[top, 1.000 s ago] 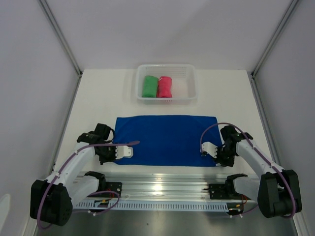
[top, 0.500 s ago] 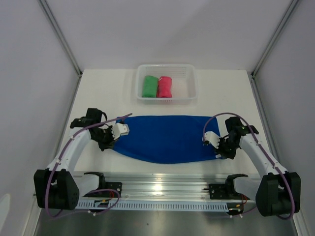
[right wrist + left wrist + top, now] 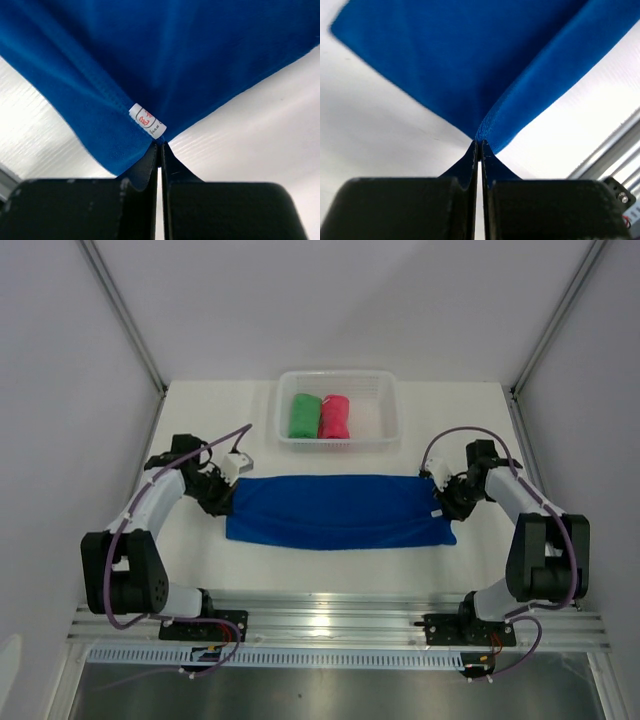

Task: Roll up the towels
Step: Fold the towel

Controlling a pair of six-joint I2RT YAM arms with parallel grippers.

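Blue towel (image 3: pixel 340 512) is now being folded in half, its near edge carried back. My left gripper (image 3: pixel 479 146) and right gripper (image 3: pixel 160 146) pinch its corners; rolling comes later.

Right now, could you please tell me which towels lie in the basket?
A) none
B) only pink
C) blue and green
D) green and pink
D: the rolled green towel and pink towel sit side by side in the basket, while the blue towel lies outside it.
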